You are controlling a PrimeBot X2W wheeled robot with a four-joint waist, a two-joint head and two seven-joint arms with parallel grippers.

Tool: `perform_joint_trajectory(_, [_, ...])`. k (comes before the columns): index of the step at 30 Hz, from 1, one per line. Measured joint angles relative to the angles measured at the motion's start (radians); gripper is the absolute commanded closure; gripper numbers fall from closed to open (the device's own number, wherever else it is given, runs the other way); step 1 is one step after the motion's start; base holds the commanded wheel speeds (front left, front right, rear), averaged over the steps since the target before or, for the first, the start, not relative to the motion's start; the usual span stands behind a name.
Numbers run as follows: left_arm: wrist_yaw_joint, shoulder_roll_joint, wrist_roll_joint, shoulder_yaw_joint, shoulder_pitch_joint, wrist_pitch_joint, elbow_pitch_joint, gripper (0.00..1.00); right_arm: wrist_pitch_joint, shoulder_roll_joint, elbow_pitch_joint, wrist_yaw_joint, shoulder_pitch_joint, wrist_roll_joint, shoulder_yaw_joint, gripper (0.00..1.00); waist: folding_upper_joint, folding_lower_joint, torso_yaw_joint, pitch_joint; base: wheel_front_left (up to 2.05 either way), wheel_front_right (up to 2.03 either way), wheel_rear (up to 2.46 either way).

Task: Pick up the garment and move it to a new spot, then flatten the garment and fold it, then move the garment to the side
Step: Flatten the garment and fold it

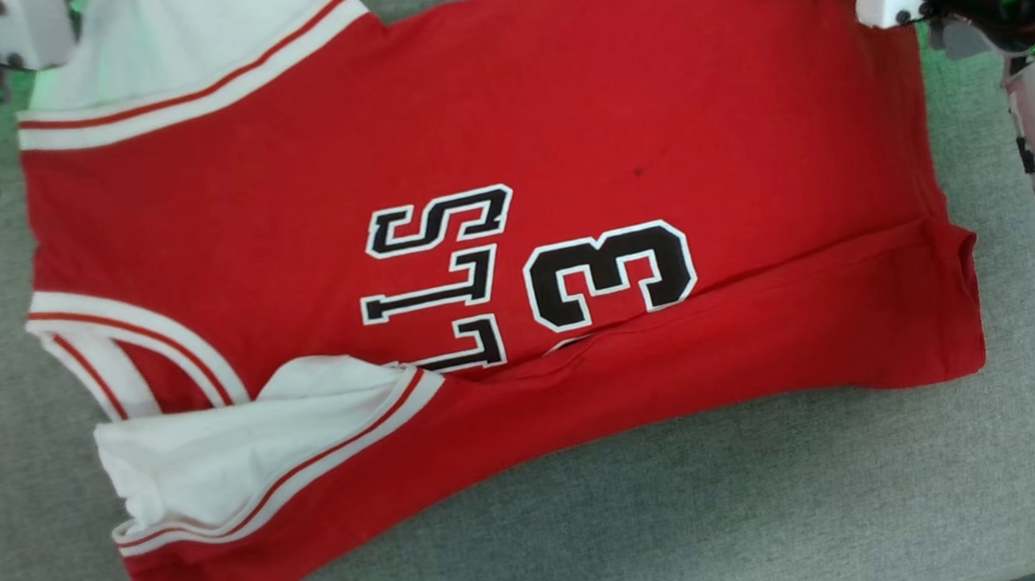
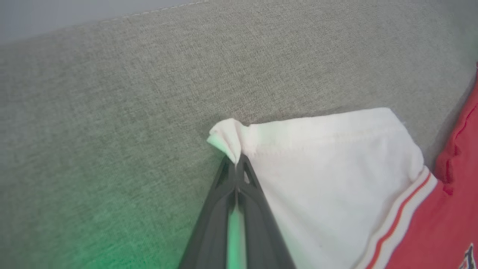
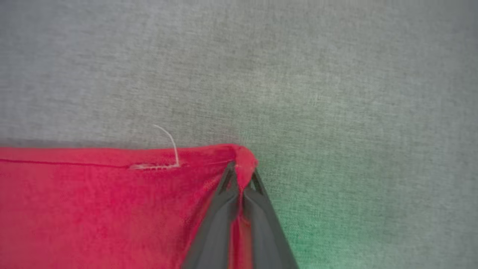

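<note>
The head view looks steeply down, close over the red soft-fabric shirt with white sleeves [image 1: 561,102]. Each wrist view skims low and very near: the left pincer [image 2: 236,164] at the head frame's upper-left sleeve, the right pincer [image 3: 242,178] at its upper-right hem corner.

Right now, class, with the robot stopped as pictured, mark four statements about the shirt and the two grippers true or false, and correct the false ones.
1. The left gripper pinches the white sleeve of the garment. True.
2. The right gripper hangs open, holding nothing. False: it is shut on a red corner of the garment.
3. The garment lies on a grey surface. True.
4. The printed number is 7. False: it is a 3.
</note>
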State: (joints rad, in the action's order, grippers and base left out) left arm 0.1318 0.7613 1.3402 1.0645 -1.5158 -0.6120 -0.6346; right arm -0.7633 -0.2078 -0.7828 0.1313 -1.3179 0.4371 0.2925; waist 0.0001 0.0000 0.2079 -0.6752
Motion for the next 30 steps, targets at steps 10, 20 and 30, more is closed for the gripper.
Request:
perform_joint_trajectory(10, [-0.001,-0.011,0.049,0.073,0.087,0.209,0.123,1.00,0.156,-0.090,0.054,0.000,0.090,0.110,0.076,1.00,0.0000,0.0000,-0.042,0.089,0.00,0.00,0.00])
perform_joint_trajectory(20, [-0.001,0.120,0.125,0.118,0.248,0.436,0.430,1.00,0.191,-0.270,0.271,0.000,0.339,0.272,0.149,1.00,0.0000,0.0000,-0.096,0.229,0.00,0.00,0.00])
perform_joint_trajectory(30, [-0.001,0.249,0.141,0.178,0.460,0.636,0.674,1.00,0.163,-0.371,0.509,0.000,0.646,0.318,0.064,1.00,0.0000,0.0000,-0.138,0.355,0.00,0.00,0.00])
